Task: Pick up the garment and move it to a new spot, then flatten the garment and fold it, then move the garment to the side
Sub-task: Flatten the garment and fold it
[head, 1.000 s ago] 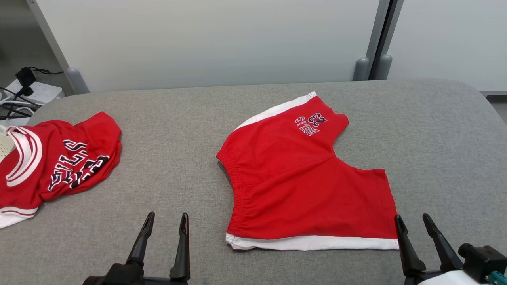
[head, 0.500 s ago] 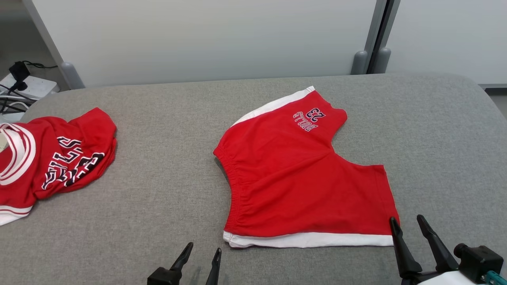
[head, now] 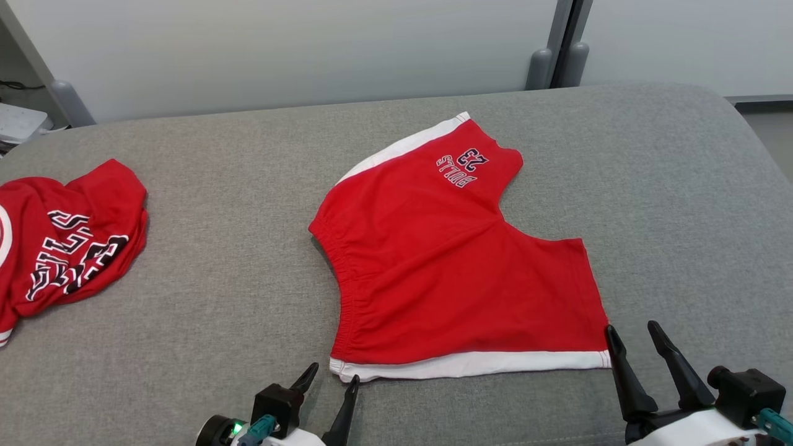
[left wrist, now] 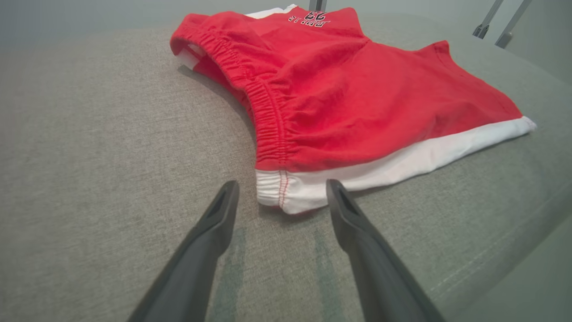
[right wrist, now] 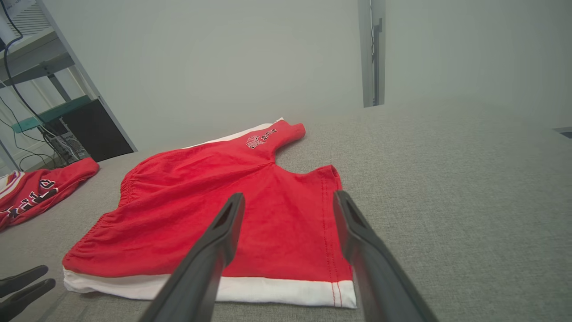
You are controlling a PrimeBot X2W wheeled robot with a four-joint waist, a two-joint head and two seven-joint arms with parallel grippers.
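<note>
Red: finds shorts [head: 458, 266] flat at table [head: 217, 260] ctr w/ left gripper [head: 334, 373] & right gripper [head: 632, 327] gaping wide at near hem [head: 471, 365] corners, maybe not touching yet; risks nipping top layer only, skewing fold.

Left claw [head: 333, 375] at bottom centre and right claw [head: 632, 328] at lower right both have fingers spread wide, pointing up the frame.

Red shorts [head: 458, 272], white trim
</note>
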